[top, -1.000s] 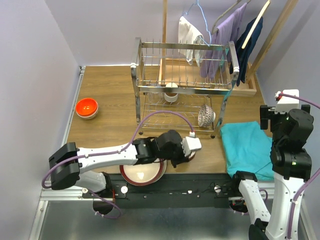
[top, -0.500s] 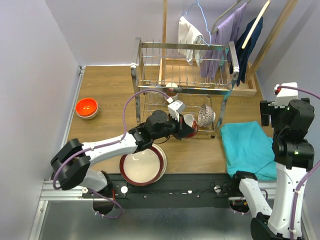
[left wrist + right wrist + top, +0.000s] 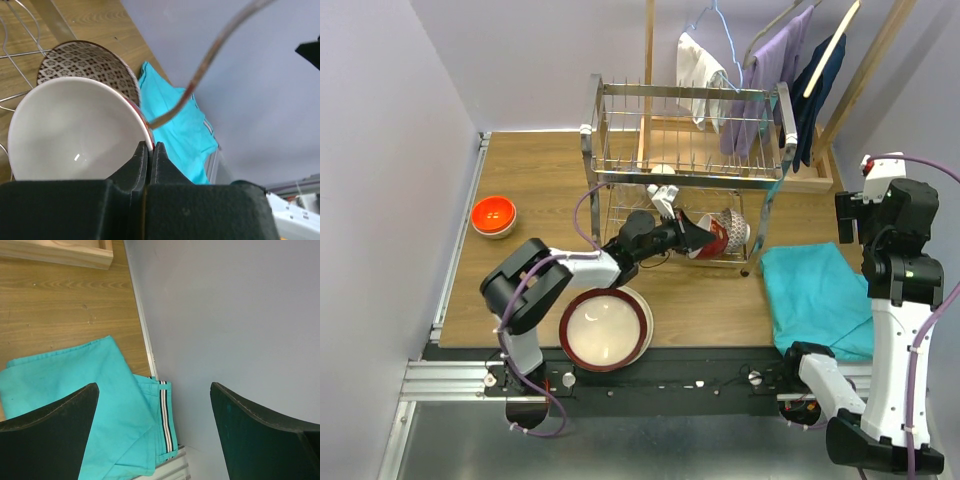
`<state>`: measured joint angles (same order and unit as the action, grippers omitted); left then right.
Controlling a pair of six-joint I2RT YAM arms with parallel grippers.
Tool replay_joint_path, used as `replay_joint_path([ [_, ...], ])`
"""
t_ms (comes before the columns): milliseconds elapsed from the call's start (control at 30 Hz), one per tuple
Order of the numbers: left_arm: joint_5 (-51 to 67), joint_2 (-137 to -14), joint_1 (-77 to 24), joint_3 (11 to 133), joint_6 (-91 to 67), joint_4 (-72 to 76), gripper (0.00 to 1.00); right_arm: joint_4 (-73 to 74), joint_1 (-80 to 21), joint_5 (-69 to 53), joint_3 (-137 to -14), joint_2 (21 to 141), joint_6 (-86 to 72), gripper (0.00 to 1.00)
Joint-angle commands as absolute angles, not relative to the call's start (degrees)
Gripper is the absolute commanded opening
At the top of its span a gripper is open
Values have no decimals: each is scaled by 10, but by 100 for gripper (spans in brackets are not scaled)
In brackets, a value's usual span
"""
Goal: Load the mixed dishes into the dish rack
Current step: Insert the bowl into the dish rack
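pale lilac walls (image 3: pixel 410 150) boxed in the wooden table (image 3: pixel 540 190), and at mid-frame of the top view the left pincer (image 3: pixel 692 236) sat at the lower tier of the dish rack (image 3: pixel 690 100). its jaws were pressed nearly together on the rim of the red-patterned bowl (image 3: pixel 75 135), with only the bowl's wall between them. holding it by the rim was, i judged, a way to keep the bowl tipped on edge so it could slip between the wires. the bowl was glossy white inside with a thin red lip, and its mouth faced the wrist camera. just behind it, toward the upper left of the wrist view, stood the blue-white patterned bowl (image 3: pixel 90 62), close or touching; i could not tell which.

further out, the red-rimmed cream plate (image 3: pixel 605 328) lay at lower centre and the orange bowl (image 3: pixel 493 214) at the left edge, both outside the rack. a teal cloth (image 3: pixel 815 295) lay at right. above its corner the right pincer (image 3: pixel 155 435) was spread wide and held nothing, likely parked clear of the work.
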<state>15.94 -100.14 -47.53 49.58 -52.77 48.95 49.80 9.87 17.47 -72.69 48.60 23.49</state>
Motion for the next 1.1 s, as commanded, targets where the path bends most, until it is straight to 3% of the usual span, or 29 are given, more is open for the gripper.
replay_joint_path([
  [0,193,-1053,-458,535,-620,634,0,513,105,175,-755,500,230,100],
  [333,205,-1168,-437,586,-729,736,0,533,112,169,-745,503,223,100],
  [1067,166,-1189,-440,601,-859,745,0,526,121,151,-706,494,210,100],
])
